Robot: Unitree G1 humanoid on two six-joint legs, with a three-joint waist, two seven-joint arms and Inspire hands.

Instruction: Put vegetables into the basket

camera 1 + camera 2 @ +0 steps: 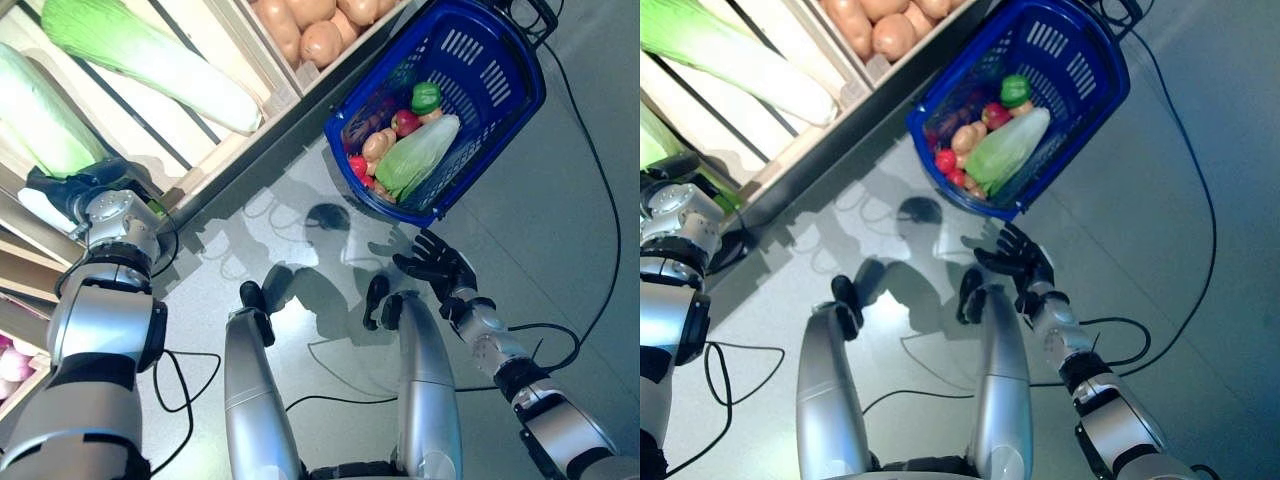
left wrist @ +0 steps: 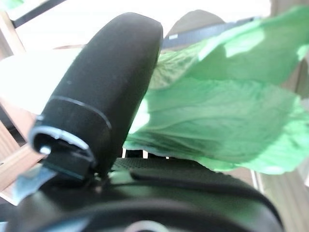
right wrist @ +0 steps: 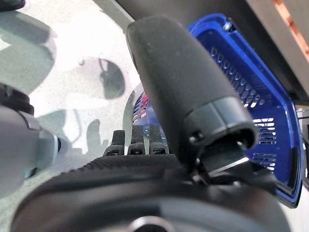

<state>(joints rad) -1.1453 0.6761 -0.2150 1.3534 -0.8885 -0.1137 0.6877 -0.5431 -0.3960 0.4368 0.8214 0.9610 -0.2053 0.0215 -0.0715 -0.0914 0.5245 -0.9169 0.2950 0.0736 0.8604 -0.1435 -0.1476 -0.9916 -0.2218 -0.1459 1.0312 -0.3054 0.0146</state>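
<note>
One cabbage [image 2: 227,121] (left hand [image 1: 75,190] reaching), basket [image 1: 500,90]

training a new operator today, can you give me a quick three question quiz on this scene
1. True or false: the blue basket stands on the floor and already holds a cabbage.
2. Which hand is at the wooden shelf by a leafy cabbage? A) left hand B) right hand C) neither
3. Fill in: the right hand hangs over the floor with fingers ____, holding nothing.

Key: 1 true; 2 A; 3 spread open. The basket also holds a green pepper. The left hand's fingers are mostly hidden, so its grip cannot be judged.
</note>
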